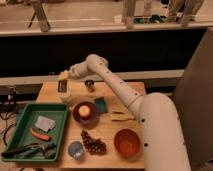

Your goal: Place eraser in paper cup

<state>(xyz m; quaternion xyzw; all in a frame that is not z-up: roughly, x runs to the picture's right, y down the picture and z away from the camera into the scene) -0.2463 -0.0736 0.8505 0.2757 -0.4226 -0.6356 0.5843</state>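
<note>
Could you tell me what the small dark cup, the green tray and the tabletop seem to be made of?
Small dark cup: probably metal, from its dark sheen. Green tray: likely plastic, with even colour and a moulded rim. Tabletop: looks like pale matte wood, possibly laminate. The gripper hangs over the table's back left, just left of that cup.
</note>
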